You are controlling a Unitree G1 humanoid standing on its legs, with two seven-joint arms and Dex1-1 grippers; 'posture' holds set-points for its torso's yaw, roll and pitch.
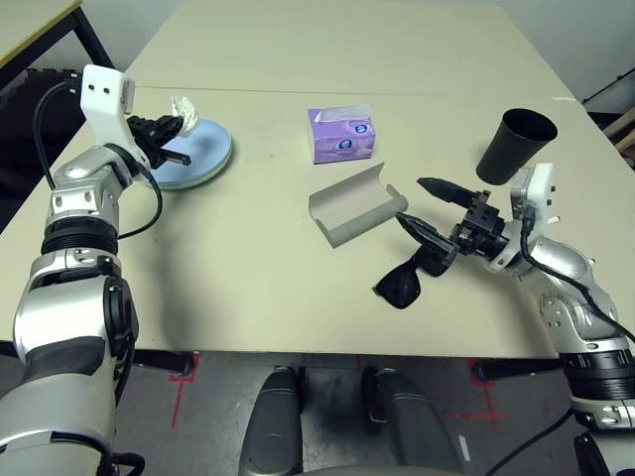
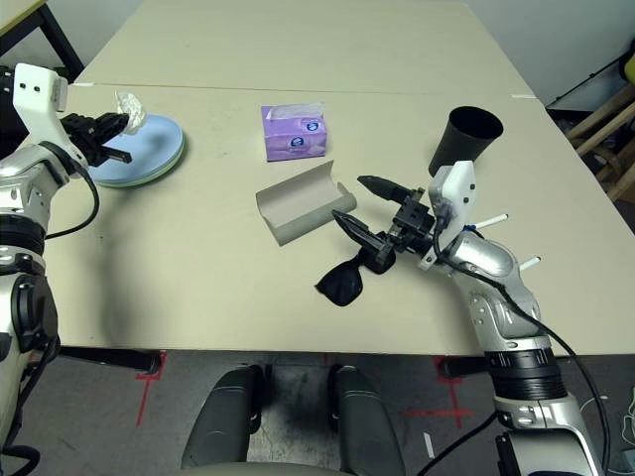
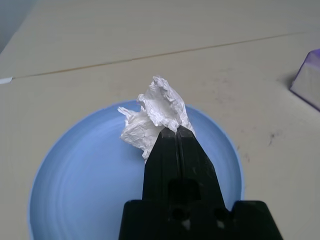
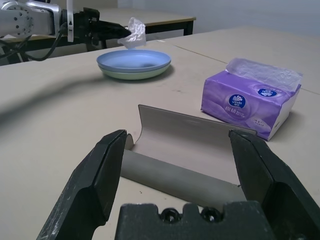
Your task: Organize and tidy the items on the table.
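Note:
My left gripper (image 3: 176, 132) is shut on the crumpled white tissue wad (image 3: 155, 117) and holds it just above the pale blue plate (image 1: 203, 154). That plate is stacked on the green plate (image 4: 132, 75) at the far left of the table (image 1: 248, 268). The grey glasses case (image 1: 357, 206) lies open at mid-table. My right gripper (image 1: 411, 200) is open, its fingertips close to the case's right end. The black sunglasses (image 1: 402, 286) lie on the table under its lower finger, near the front edge. A thin pen (image 2: 494, 218) pokes out behind my right wrist.
A purple tissue box (image 1: 342, 134) stands behind the case. A black cup (image 1: 516, 144) stands upright at the right, beyond my right arm. Another table (image 1: 30, 25) stands off to the far left. Bare tabletop stretches between the plates and the case.

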